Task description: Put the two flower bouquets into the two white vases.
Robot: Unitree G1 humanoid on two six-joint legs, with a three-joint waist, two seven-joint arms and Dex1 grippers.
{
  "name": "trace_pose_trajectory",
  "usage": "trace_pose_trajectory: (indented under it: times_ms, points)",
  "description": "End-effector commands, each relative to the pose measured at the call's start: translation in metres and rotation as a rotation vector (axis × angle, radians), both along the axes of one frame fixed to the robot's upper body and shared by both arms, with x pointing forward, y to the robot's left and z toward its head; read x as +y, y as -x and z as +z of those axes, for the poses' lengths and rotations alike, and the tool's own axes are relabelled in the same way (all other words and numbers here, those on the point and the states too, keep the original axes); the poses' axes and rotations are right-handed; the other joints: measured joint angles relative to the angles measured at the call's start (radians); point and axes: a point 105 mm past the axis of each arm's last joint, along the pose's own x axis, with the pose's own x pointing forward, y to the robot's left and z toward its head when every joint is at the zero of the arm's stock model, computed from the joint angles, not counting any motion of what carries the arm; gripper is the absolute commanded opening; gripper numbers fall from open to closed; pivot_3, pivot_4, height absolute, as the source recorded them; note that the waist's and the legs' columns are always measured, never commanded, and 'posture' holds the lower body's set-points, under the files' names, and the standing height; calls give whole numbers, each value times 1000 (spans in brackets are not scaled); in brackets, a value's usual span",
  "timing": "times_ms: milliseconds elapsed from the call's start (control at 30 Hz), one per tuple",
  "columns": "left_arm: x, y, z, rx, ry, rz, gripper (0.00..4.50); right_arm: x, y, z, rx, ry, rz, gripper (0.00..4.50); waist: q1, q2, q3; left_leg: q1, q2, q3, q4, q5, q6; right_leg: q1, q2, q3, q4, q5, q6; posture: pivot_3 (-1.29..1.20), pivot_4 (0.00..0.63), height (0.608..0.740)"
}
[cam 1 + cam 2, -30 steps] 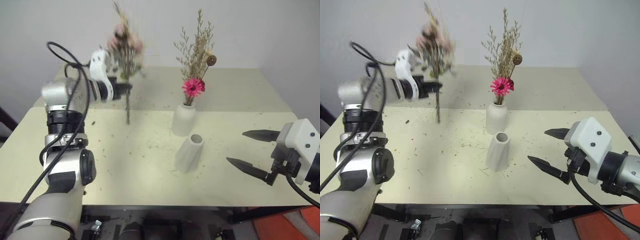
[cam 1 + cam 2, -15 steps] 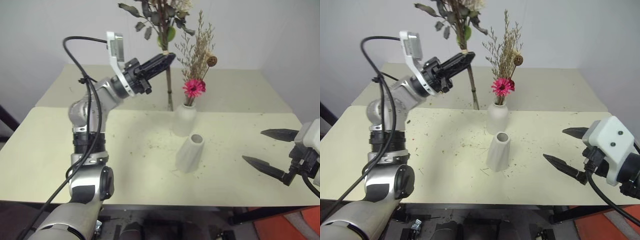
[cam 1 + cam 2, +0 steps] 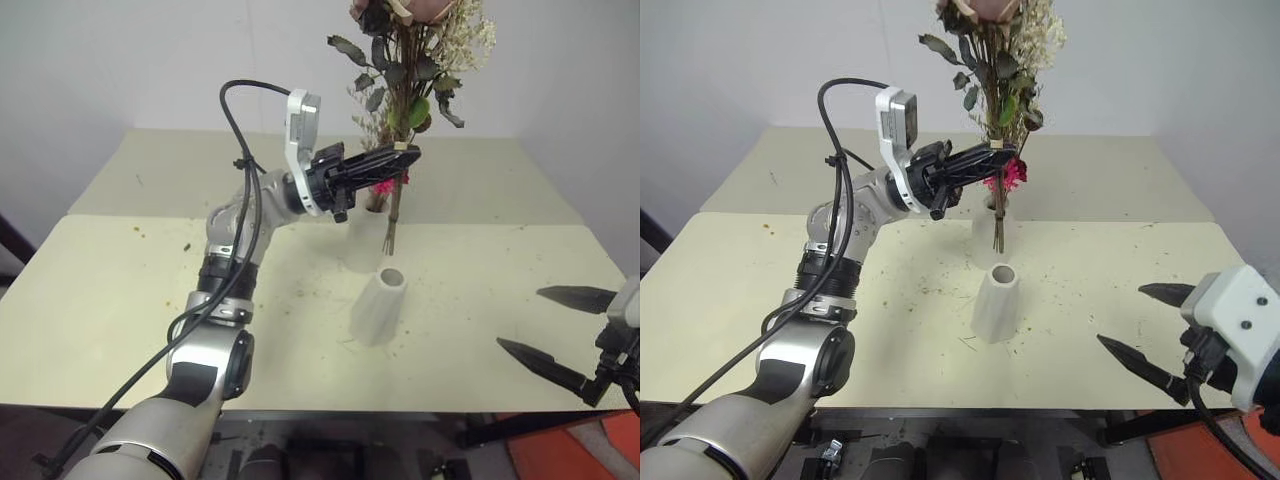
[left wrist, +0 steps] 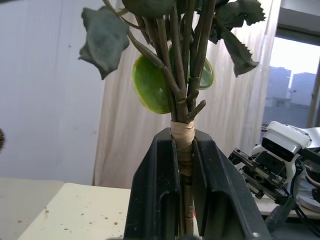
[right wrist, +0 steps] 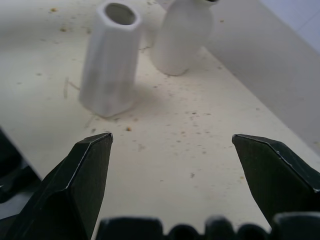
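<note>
My left gripper (image 3: 400, 157) is shut on the taped stems of the fuller bouquet (image 3: 415, 40), pale roses and green leaves held upright. Its stem ends (image 3: 390, 245) hang just above and behind the mouth of the tapered cone vase (image 3: 380, 308). In the left wrist view the fingers (image 4: 157, 190) clamp the stems at the tape (image 4: 182, 135). Behind stands the rounded vase (image 3: 987, 232) with the slim bouquet, its magenta gerbera (image 3: 1013, 174) peeking past the gripper. My right gripper (image 3: 520, 320) hovers open at the table's right, away from both vases (image 5: 112, 60).
The cream table (image 3: 120, 300) is made of two tops joined by a seam, with plant crumbs scattered around the vases. A grey wall stands behind. The near edge runs just below the cone vase and the right gripper.
My left gripper has swung the fuller bouquet from the back left across to the right, over the cone vase. The right gripper has drawn back toward the right edge, still open.
</note>
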Motion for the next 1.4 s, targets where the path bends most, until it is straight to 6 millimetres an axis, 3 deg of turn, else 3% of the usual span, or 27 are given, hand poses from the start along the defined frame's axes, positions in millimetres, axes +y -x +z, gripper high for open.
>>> trace_pose_trajectory:
  times_ms: [33, 433, 1400]
  points:
    - [-5, 9, 16, -44, -2, -50, 104, 1, 5, 5, -22, -3, -1, 4500, 0, 0, 0, 0, 0, 0, 0, 0, 0, 0, 0, 0, 0, 0, 0, 0, 150, 740]
    - [-9, 21, 8, -32, 34, -111, 104, 3, 7, 0, -7, -17, -1, 4500, 1, 0, 0, 0, 0, -1, 0, 0, 0, 0, 0, 0, 0, -1, 2, 0, 150, 740]
    - [-23, 21, -46, -92, -83, -59, 104, -1, -4, 2, -49, 5, -25, 4500, 5, 0, 0, 0, 0, -1, 0, 0, 0, 0, 0, 0, -1, -1, 2, 0, 150, 740]
